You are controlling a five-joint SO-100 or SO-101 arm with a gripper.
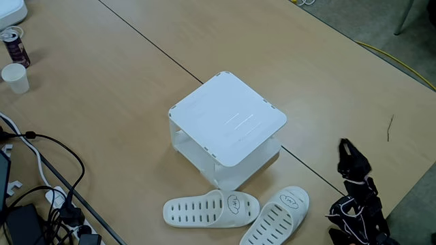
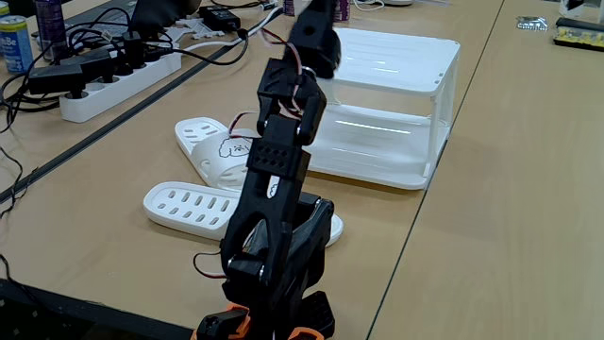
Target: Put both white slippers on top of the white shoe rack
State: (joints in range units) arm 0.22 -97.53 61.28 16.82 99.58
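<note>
The black arm's gripper [image 2: 316, 28] is raised near the top of a fixed view, in front of the rack, but its fingers are out of sight past the top edge of that view, so I cannot tell whether they are apart or together; nothing visibly hangs from it. Below it the black jointed arm [image 2: 278, 179] rises from its base at the near table edge, red wires looping along the links. In a fixed view from above, the same arm [image 1: 354, 194] sits at the lower right.

The boxy white plastic two-level shoe rack [image 1: 228, 117] stands mid-table with its flat square top bare. Both white plastic slide slippers lie on the tan wooden table [image 1: 327, 75] just in front of it: one slipper [image 1: 211, 208] lengthwise, the other slipper [image 1: 276, 216] angled beside it, their strap ends nearly touching.

At the left are a white power strip [image 2: 118, 80] with black cables, a paper cup [image 1: 15, 77] and a can [image 1: 15, 45].
</note>
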